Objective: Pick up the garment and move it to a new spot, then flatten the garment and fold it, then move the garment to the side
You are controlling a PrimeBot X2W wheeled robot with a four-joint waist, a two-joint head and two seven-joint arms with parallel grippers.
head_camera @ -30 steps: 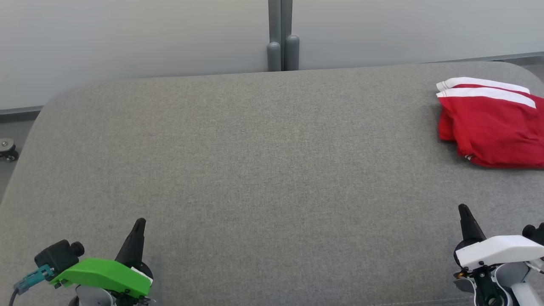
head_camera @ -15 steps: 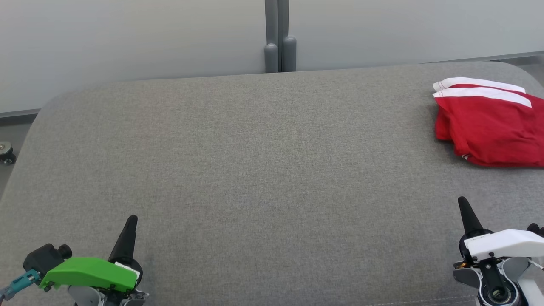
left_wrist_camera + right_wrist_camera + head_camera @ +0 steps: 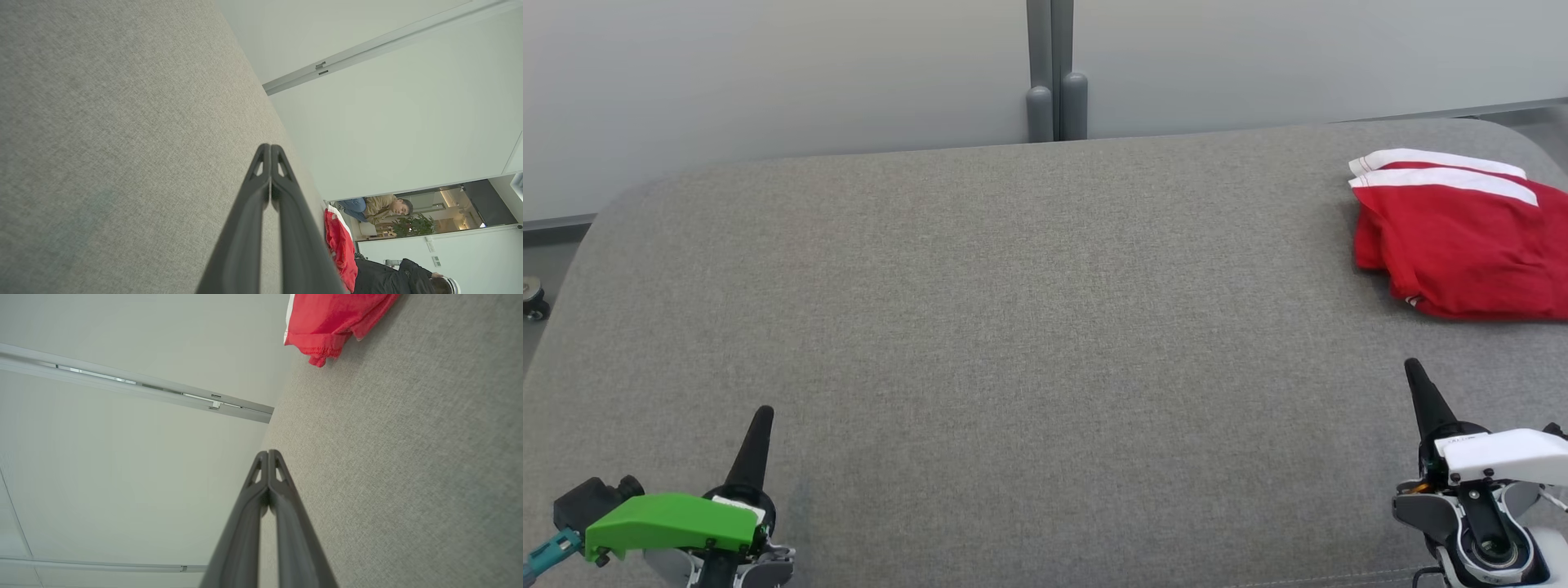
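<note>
Both the left gripper and right gripper sit clenched empty, and the garment at two o'clock is partly cut off.

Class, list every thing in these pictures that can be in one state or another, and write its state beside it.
Red garment: loosely folded, lying at the far right of the grey surface, with no gripper touching it.
Left gripper: shut, holding nothing, at the near left.
Right gripper: shut, holding nothing, on the near side of the garment and apart from it.
</note>
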